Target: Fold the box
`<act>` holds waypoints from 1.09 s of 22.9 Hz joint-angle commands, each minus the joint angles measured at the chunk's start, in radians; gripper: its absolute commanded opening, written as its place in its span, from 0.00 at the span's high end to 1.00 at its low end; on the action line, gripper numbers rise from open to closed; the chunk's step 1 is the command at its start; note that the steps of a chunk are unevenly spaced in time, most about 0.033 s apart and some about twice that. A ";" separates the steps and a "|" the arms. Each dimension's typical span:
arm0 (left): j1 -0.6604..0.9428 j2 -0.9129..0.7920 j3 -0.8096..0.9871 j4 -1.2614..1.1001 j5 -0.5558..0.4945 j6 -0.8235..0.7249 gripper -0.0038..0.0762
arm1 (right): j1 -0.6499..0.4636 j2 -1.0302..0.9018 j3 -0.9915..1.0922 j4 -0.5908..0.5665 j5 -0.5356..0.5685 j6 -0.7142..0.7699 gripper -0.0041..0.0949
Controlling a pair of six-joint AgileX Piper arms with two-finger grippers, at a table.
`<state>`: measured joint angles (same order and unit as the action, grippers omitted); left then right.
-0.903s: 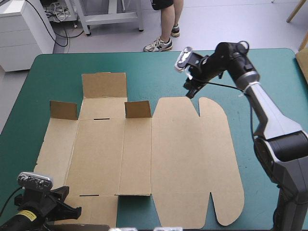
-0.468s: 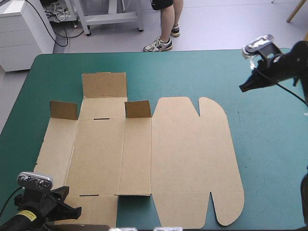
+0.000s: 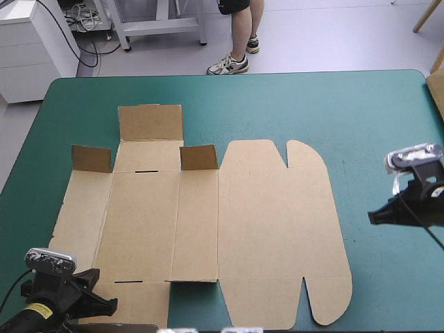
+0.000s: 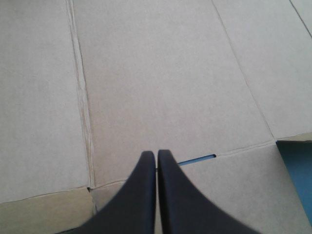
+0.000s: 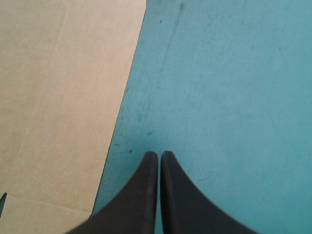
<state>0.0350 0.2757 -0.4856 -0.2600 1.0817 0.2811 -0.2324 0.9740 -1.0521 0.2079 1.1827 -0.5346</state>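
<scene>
Entry: we record the left gripper as two broad black fingers, matte and smooth, each a curved fin narrowing to a rounded tip. The right gripper carries an identical pair. In the high view we see the left arm with a black, angular housing bearing a small yellow label. The right arm is likewise black.

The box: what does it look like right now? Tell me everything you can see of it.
The box is a cut sheet of brown board, lying nearly flat on the teal-green cover. Creases split it into panels; two thin slots are cut in it, and the wide right panel has rounded tabs. Two small flaps stand upright near its far side. The shut left gripper is over its near-left corner; the right gripper is off it, over bare cover.
</scene>
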 commanded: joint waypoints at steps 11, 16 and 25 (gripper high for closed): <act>-0.005 0.169 -0.149 -0.017 -0.063 -0.025 0.96 | -0.006 -0.293 0.346 0.016 -0.167 0.019 0.96; -0.005 0.449 -0.365 -0.017 -0.119 -0.066 0.96 | -0.006 -0.293 0.355 0.016 -0.169 0.027 0.96; 0.036 0.829 -0.659 -0.035 -0.169 -0.071 0.96 | -0.006 -0.293 0.355 0.032 -0.169 0.027 0.96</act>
<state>0.0428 1.0383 -1.0395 -0.2732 0.9564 0.2206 -0.2332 0.6831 -0.6734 0.2143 1.0574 -0.5048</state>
